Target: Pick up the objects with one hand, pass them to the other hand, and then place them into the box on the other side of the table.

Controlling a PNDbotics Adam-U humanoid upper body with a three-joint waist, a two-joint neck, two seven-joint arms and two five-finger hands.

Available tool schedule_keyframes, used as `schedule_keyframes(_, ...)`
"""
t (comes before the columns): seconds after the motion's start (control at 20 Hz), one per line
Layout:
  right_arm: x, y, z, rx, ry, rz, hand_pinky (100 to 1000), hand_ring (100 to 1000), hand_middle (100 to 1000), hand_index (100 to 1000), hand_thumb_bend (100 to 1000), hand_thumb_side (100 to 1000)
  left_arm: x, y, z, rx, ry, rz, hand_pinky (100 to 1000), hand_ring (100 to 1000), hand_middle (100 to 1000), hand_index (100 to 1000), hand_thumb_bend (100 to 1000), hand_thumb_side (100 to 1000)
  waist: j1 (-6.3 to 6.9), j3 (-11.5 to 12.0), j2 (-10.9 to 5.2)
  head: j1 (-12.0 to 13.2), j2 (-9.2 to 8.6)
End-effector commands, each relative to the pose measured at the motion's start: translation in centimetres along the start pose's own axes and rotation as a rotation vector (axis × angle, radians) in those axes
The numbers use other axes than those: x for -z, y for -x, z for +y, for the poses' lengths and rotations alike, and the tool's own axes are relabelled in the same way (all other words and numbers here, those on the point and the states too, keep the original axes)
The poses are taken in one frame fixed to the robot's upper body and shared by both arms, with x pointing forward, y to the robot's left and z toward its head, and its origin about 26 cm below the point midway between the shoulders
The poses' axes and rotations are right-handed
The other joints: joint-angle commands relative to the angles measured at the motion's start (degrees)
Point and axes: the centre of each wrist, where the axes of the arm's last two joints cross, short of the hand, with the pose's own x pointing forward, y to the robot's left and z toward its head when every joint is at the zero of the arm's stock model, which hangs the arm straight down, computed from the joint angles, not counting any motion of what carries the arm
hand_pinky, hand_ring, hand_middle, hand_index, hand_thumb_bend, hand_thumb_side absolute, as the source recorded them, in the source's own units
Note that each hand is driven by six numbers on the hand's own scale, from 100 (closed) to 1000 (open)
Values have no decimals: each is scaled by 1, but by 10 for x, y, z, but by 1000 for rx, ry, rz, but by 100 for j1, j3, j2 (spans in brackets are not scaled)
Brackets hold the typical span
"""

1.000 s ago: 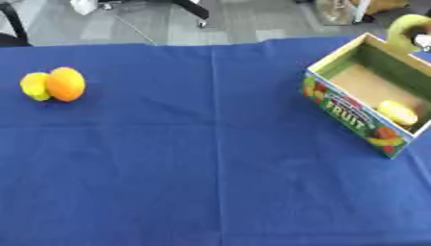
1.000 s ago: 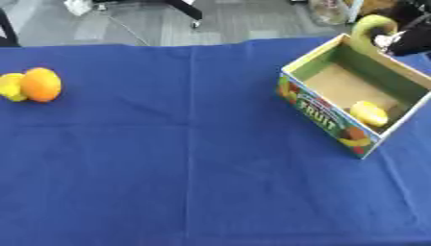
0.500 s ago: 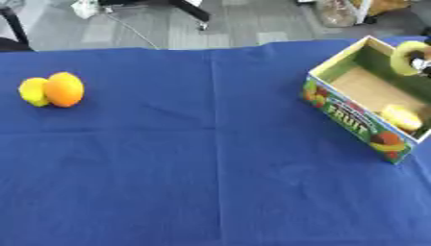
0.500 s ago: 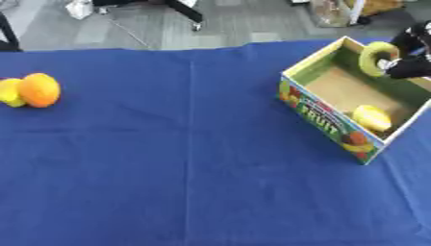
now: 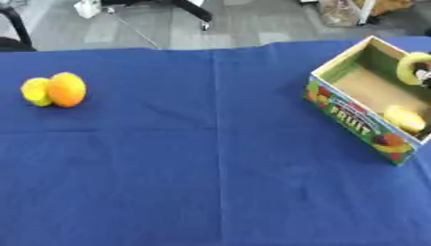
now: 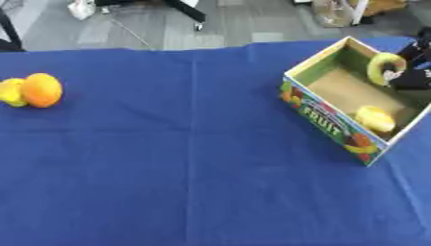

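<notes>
An orange [image 6: 42, 90] and a yellow fruit [image 6: 11, 92] lie touching each other at the table's left side. At the right stands an open cardboard fruit box [image 6: 324, 117] with a yellow fruit [image 6: 374, 118] inside. My right hand [image 6: 411, 76] reaches in from the right edge over the box. Its fingers are curled round a yellow-green fruit [image 6: 380, 67], held above the box. My left hand shows in neither view.
A blue cloth [image 5: 210, 168] covers the whole table. Beyond the far edge lie a grey floor, chair legs [image 5: 189, 6] and a bag [image 6: 333, 10].
My right hand has carried the yellow-green fruit from above the box's far corner down towards the box. The camera has shifted a little. The fruits on the left have not moved.
</notes>
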Motion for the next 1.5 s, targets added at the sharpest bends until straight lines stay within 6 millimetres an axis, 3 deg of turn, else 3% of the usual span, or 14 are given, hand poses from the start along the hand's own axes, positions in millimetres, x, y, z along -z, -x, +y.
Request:
schedule_keyframes(0.05,2,-1,-12,-35,24,-8,677,737,644,676,296,100,6,-7,7,7,-18,-35,745,624,625,714,693,546,60,-2,5,-22,-39)
schedule_keyframes(0.1,2,-1,-11,-40,8,-10,684,753,687,712,403,100,6,-7,7,8,-18,-35,745,624,625,714,693,546,59,-4,4,-21,-39)
schedule_keyframes(0.15,2,-1,-11,-48,-7,-15,685,756,696,721,428,100,6,-7,7,9,-19,-35,745,624,625,714,693,546,59,-7,3,-16,-38)
schedule_keyframes(0.2,2,-1,-12,-56,-20,-21,690,771,731,757,511,100,6,-7,7,9,-20,-35,745,625,625,714,693,546,60,-10,1,-7,-38)
schedule_keyframes(0.3,1,-3,-13,-70,-39,-30,701,794,769,794,590,108,6,-7,7,11,-20,-35,745,625,625,714,693,546,60,-16,-3,6,-40)
schedule_keyframes(0.5,0,-6,-15,-107,-60,-53,735,860,858,867,661,198,6,-6,8,15,-23,-36,745,625,626,714,694,545,56,-35,-15,-47,-36)
schedule_keyframes(0.85,-2,-14,-23,-68,-30,-61,727,871,879,878,646,235,6,-5,9,26,-30,-35,745,625,626,715,683,547,43,-80,-32,-233,-8)
schedule_keyframes(1.0,-10,-33,-35,54,14,-100,721,880,895,886,482,345,6,-5,11,32,-36,-35,745,626,626,715,682,546,39,-124,-36,-199,-3)
schedule_keyframes(1.1,-24,-56,-44,173,46,-176,727,889,908,900,334,449,6,-4,12,40,-43,-34,745,626,626,715,680,545,36,-171,-42,-161,6)
schedule_keyframes(1.15,-33,-68,-48,237,58,-219,730,893,913,905,305,466,7,-3,13,43,-47,-33,745,626,626,715,679,544,35,-194,-46,-139,9)
schedule_keyframes(1.25,-52,-90,-52,351,63,-301,729,896,916,910,332,430,7,-2,14,49,-54,-31,745,626,626,715,679,542,36,-233,-58,-101,14)
schedule_keyframes(1.3,-63,-99,-53,400,59,-342,725,893,911,906,438,336,7,-2,15,53,-57,-30,745,626,626,715,678,541,37,-251,-64,-81,14)
schedule_keyframes(1.35,-72,-107,-54,442,58,-388,722,889,904,901,486,281,7,-1,16,57,-60,-30,745,626,626,715,679,539,41,-271,-72,-51,15)
schedule_keyframes(1.5,-82,-112,-55,530,49,-471,716,876,891,890,465,253,8,-1,18,70,-67,-32,745,627,627,716,681,534,49,-316,-91,21,23)
